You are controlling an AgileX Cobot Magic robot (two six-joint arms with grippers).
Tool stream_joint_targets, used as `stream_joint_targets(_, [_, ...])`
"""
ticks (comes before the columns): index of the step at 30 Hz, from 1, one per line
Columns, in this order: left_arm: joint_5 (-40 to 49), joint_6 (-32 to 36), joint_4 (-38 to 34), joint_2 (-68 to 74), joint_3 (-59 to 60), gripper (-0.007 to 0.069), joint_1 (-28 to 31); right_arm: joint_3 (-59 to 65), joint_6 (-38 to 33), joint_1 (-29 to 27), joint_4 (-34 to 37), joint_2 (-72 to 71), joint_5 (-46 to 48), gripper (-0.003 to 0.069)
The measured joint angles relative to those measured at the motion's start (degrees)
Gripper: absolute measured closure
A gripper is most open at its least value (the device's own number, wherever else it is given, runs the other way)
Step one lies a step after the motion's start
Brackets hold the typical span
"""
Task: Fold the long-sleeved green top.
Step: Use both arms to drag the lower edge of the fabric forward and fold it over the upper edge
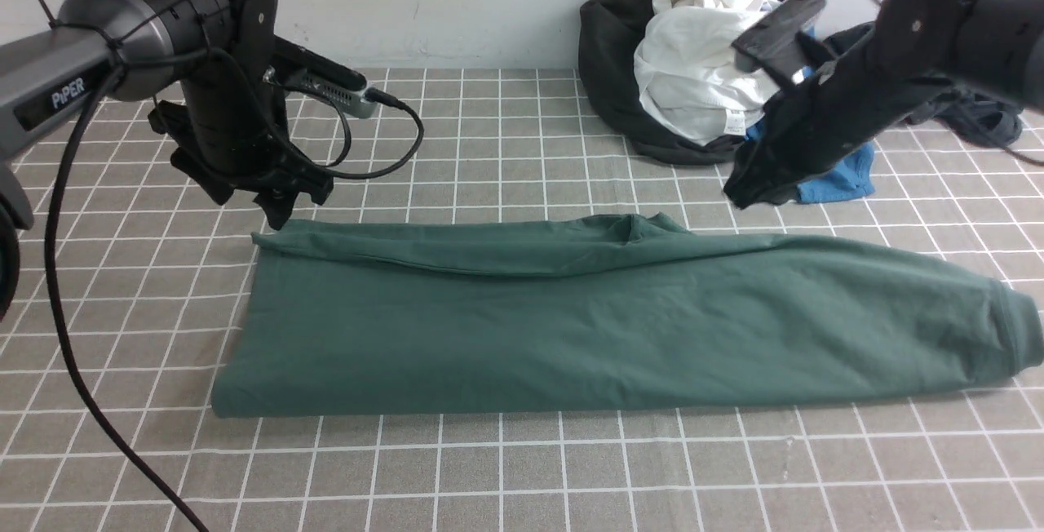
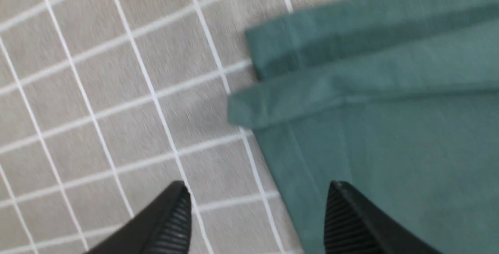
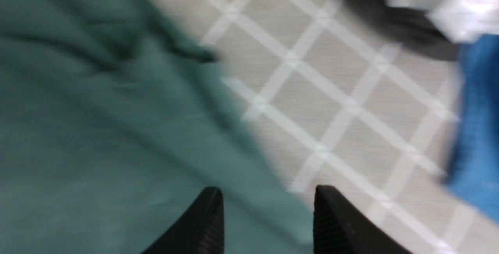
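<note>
The green long-sleeved top (image 1: 571, 320) lies on the checked table as a long band folded lengthwise, its cuff end at the right. My left gripper (image 1: 273, 210) hovers just above the top's far left corner, open and empty; in the left wrist view (image 2: 257, 207) its jaws straddle the top's (image 2: 390, 129) side edge. My right gripper (image 1: 738, 189) hangs above the far edge right of the middle, open and empty; in the blurred right wrist view (image 3: 269, 207) its jaws straddle the top's (image 3: 97, 129) edge.
A pile of clothes stands at the back right: a dark garment (image 1: 620, 67), a white one (image 1: 701, 59) and a bright blue tee (image 1: 844, 177), also in the right wrist view (image 3: 475, 129). The left arm's cable (image 1: 73, 369) hangs over the table's left side.
</note>
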Motion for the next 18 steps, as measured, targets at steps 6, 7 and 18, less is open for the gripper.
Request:
stream_joint_targets(6, [1.2,2.9,-4.8,-0.3,4.0,0.0371,-1.2,0.0,-0.9,5.8,2.5,5.5,0.9,0.0422])
stream_joint_targets(7, [1.3,3.8,-5.6,-0.3,5.6,0.0435,-1.8,0.1,-0.9,6.7,2.3,7.2,-0.6,0.0432])
stream_joint_targets(18, [-1.3,4.7,-7.0,-0.3,12.7,0.0632,-3.0,0.1,17.4,4.8,-1.1,11.9,-21.4,0.0446])
